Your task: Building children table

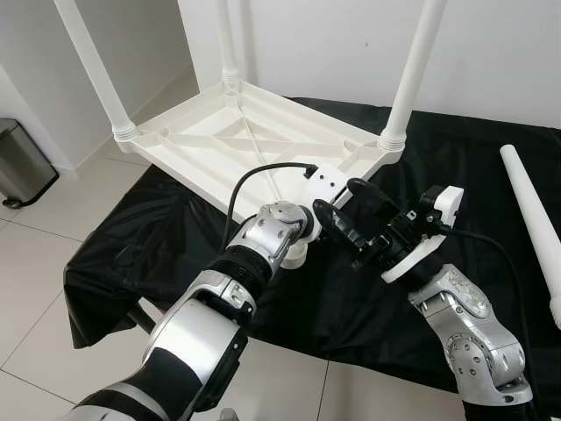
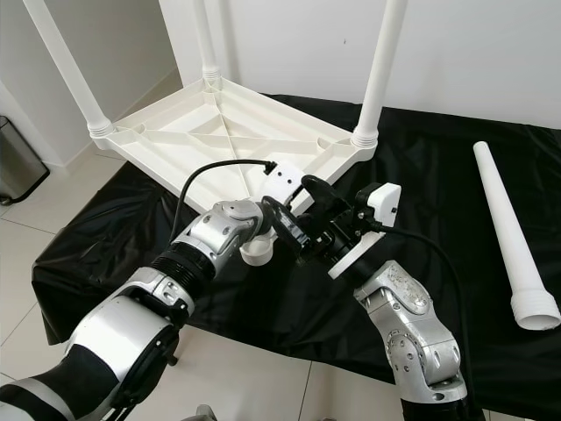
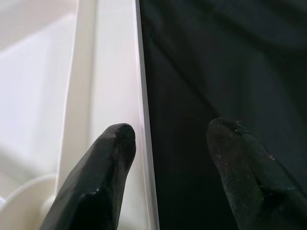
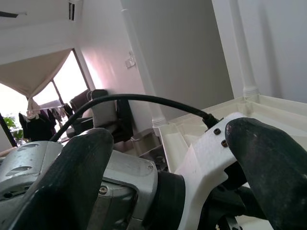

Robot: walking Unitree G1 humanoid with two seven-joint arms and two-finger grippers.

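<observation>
Upturned table rim just beside left end effector, fingers parted, empty

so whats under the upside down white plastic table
A black cloth spread over a work table lies under the white plastic table. The cloth beneath the tabletop is covered, and the near corner is hidden behind the left pincer.

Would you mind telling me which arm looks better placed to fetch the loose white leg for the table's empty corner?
Right, probably. The loose leg lies on the black cloth on the robot's right, nearer the right gripper, whose fingers are open. The left gripper, also open, is over the upturned table's near edge.
</observation>
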